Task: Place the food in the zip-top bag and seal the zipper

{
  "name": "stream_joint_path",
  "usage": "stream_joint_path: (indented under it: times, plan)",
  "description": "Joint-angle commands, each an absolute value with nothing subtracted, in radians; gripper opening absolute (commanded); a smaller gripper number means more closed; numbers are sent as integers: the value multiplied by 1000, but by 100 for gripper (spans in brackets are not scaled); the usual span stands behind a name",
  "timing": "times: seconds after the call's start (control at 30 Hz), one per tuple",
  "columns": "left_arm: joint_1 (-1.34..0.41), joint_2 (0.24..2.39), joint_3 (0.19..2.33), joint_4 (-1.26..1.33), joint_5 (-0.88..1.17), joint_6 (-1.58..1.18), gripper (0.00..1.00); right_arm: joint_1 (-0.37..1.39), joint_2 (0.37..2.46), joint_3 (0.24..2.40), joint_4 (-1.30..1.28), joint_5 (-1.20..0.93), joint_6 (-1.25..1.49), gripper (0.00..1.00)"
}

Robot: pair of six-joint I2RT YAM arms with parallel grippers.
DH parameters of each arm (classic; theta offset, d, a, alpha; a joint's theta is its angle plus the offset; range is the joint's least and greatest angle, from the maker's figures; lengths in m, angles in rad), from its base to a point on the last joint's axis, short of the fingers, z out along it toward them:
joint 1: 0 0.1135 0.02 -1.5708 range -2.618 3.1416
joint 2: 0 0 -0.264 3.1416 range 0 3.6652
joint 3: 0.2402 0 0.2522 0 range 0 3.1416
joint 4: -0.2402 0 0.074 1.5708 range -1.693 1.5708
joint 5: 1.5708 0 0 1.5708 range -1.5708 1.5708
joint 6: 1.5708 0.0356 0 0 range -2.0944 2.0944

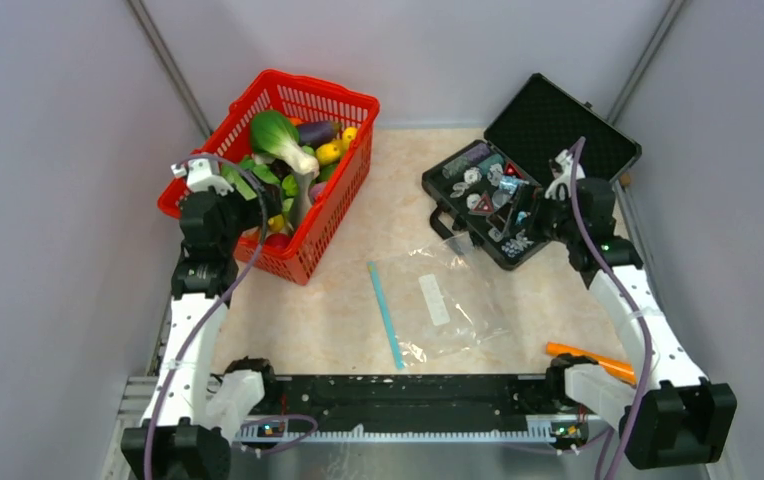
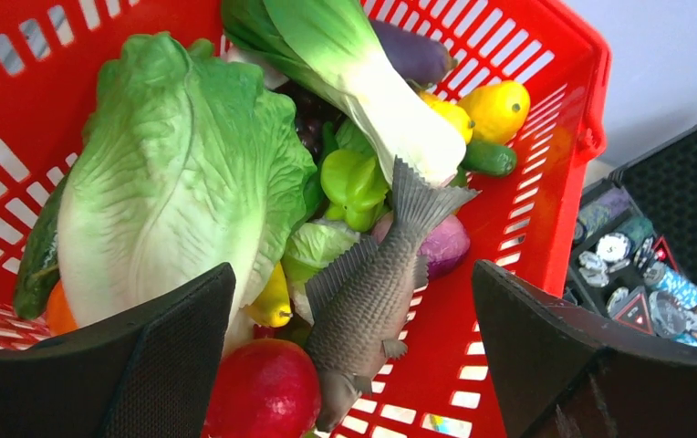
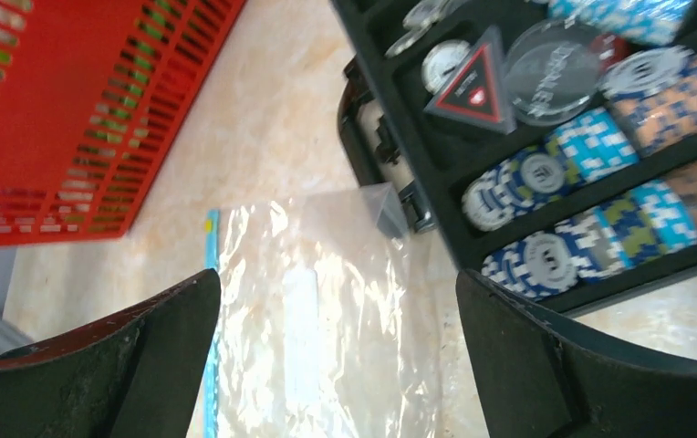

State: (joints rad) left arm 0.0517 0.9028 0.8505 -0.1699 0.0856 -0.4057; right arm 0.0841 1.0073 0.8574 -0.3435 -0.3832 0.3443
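Left end effector point(image 2: 352, 274): fingers apart, empty, poised over the red basket point(image 2: 555, 137). Directly beneath lies a grey fish point(image 2: 363, 301), beside it a red round fruit point(image 2: 263, 388), and farther out a cabbage point(image 2: 171, 173). Step judged: first pick. Centre on one small firm piece, descend straight and keep off the mesh wall. Right end effector point(image 3: 338, 274): fingers apart, empty. Below it the zip-top bag point(image 3: 327, 356) lies flat on the surface point(image 3: 263, 119), its zipper point(image 3: 212, 239) on the basket-side edge. A black case point(image 3: 600, 283) sits beyond.
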Motion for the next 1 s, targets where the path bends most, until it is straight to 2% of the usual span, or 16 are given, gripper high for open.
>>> stream_joint_path:
  times: [0.0,0.2,0.33,0.4,0.7,0.73,0.8,0.9,0.93,0.97]
  plan:
    - [52,792,775,-16,39,-466,99,177,1036,847,-349,-410,320,99]
    - [52,645,672,33,29,-597,99,339,1103,835,-401,-291,285,94]
    - [52,584,661,81,255,-513,99,399,1134,799,-382,-239,313,89]
    - [52,574,672,80,367,-473,99,409,1154,791,-388,-210,326,83]
    - [52,609,710,101,699,-404,99,449,1285,799,-403,-166,336,69]
    - [52,617,713,104,731,-399,99,451,1299,795,-393,-161,341,64]
    - [50,639,720,99,800,-386,99,454,1319,785,-376,-142,364,62]
    - [26,657,738,46,853,-345,99,454,1322,769,-350,-124,389,52]
    - [10,657,742,21,851,-323,99,454,1315,761,-341,-125,393,48]
    - [-20,656,746,-7,838,-299,99,454,1307,756,-331,-126,395,37]
